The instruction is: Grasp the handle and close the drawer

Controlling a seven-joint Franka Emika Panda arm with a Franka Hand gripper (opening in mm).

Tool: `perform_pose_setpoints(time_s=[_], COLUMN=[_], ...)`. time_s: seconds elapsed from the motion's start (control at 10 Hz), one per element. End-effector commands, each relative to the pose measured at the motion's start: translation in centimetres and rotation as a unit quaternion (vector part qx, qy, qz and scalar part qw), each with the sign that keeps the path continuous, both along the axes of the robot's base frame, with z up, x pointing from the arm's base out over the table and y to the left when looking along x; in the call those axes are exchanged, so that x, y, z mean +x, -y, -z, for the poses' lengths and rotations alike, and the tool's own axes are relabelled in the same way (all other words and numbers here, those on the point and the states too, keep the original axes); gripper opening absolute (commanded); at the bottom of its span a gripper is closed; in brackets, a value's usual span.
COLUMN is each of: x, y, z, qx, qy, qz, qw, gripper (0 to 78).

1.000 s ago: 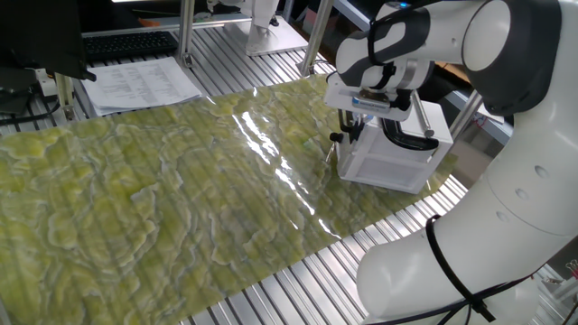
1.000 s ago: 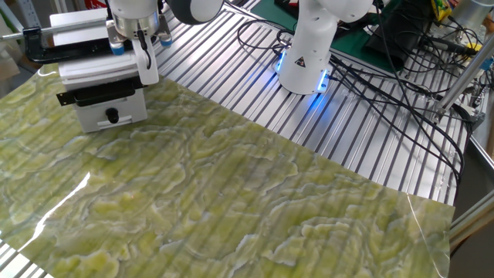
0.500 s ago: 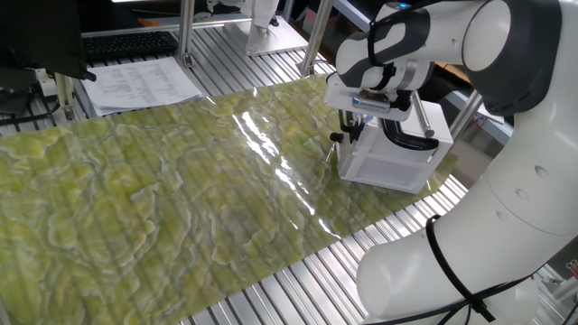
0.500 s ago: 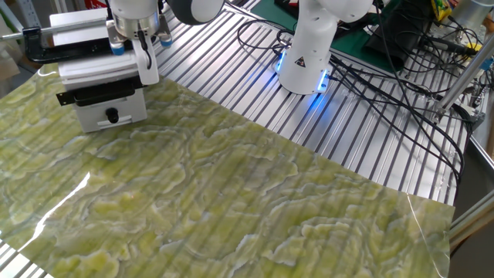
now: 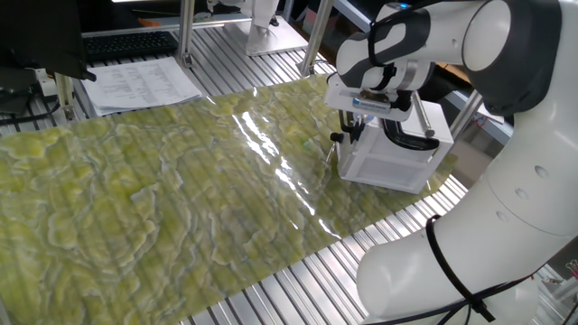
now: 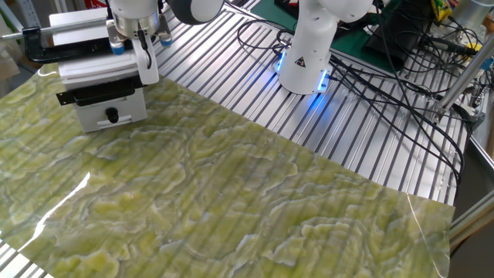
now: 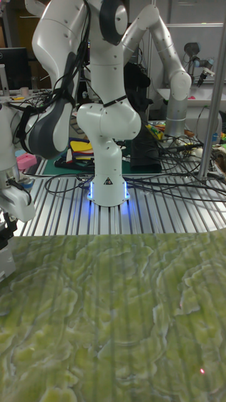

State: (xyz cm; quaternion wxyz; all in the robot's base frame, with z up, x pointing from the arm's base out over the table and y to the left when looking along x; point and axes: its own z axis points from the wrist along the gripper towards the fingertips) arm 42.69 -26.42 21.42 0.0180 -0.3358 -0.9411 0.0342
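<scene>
White gripper (image 6: 142, 55) hangs over the closed drawer (image 6: 99, 73) at ten o'clock on the tabletop (image 6: 231, 193), jaws' state unclear.

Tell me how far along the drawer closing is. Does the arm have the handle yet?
Done: the two-finger gripper is up over the top of the small white plastic drawer. In hand: it sits above the thin black pull handle, but whether it is clamped cannot be told. Left: the drawer sits flush in the white cabinet, so no push remains.
</scene>
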Motion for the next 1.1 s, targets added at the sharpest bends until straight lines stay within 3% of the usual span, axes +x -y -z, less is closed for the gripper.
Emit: perform_pose_setpoints(time_s=[0.1, 0.8, 1.1], x=[-0.9, -1.0, -1.6], y=[0.6, 0.8, 2.1], z=[0.8, 0.8, -0.3], qx=[0.01, 0.01, 0.01], qy=[-0.012, -0.01, -0.026], qz=[0.003, 0.002, -0.008], qw=[0.9999, 0.9999, 0.9996], gripper=[1.6, 1.6, 1.6])
